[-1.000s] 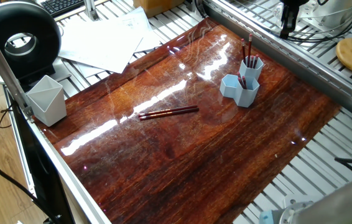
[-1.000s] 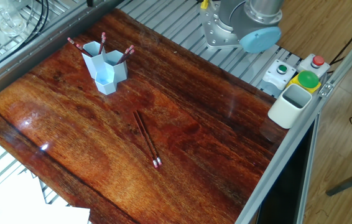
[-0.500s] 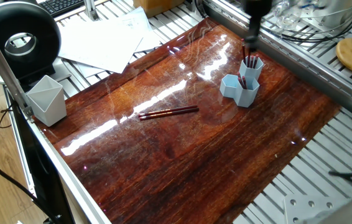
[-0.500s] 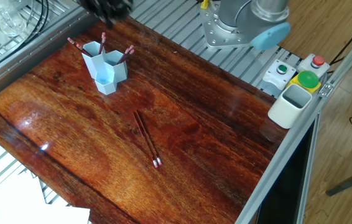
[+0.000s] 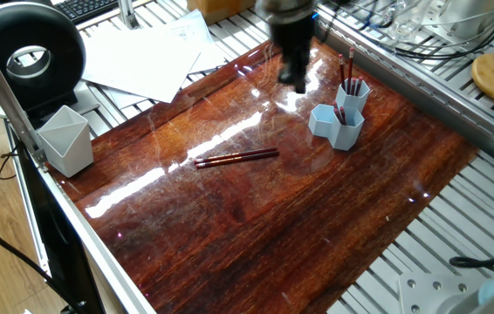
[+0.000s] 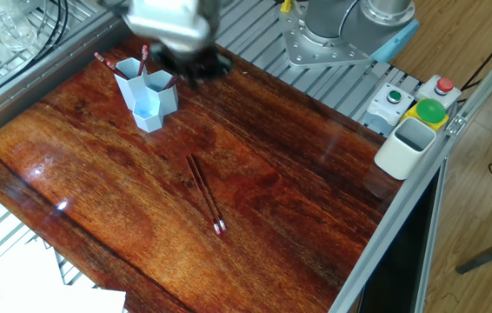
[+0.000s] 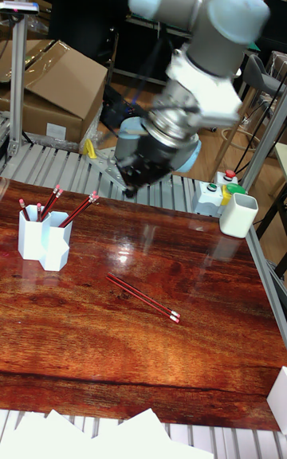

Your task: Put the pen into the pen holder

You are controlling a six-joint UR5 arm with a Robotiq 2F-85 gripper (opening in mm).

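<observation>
Shiny red-brown wood table (image 5: 317, 218), streaky grain, bright glare spots. Pen holder (image 5: 341, 113) upper right of frame: light blue plastic, joined six-sided tubes, different heights, few pens standing inside. Pens (image 5: 236, 158) lying flat mid-table, thin, dark red, two side by side, well apart from holder. Gripper (image 5: 292, 71) blurry, above table left of holder; wide or narrow, cannot tell. Grey-white angular cup (image 5: 65, 139) at left edge.

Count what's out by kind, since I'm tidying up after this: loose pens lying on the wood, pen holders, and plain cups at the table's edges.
Loose pens: 2
Blue pen holder: 1
Pale cups: 2
Total: 5
</observation>
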